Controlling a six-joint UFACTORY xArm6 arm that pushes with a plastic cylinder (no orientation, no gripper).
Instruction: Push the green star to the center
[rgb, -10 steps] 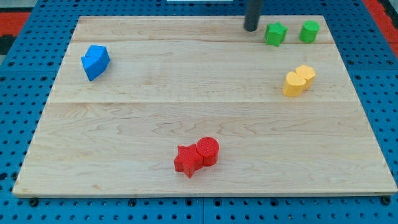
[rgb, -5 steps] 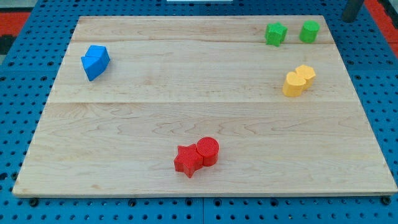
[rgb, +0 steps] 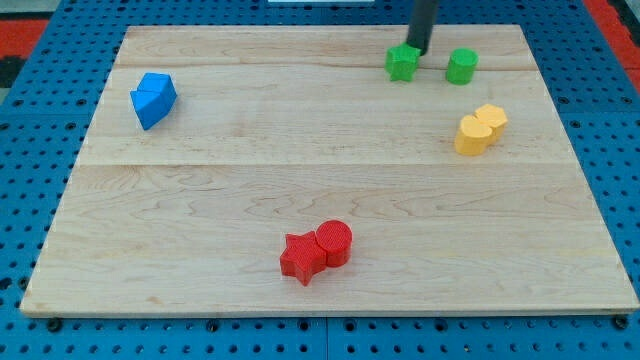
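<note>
The green star (rgb: 402, 62) lies near the top of the wooden board (rgb: 330, 160), right of the middle. My tip (rgb: 417, 50) touches the star's upper right corner. A green cylinder (rgb: 461, 66) stands a short way to the star's right, apart from it.
Two yellow blocks (rgb: 480, 129) sit together at the view's right. A blue block (rgb: 152, 99) lies at the upper left. A red star (rgb: 302, 257) and a red cylinder (rgb: 334, 242) touch each other near the bottom middle.
My tip has come back from the view's top right corner to the star's upper right. The green star and the green cylinder have both moved left and slightly down.
</note>
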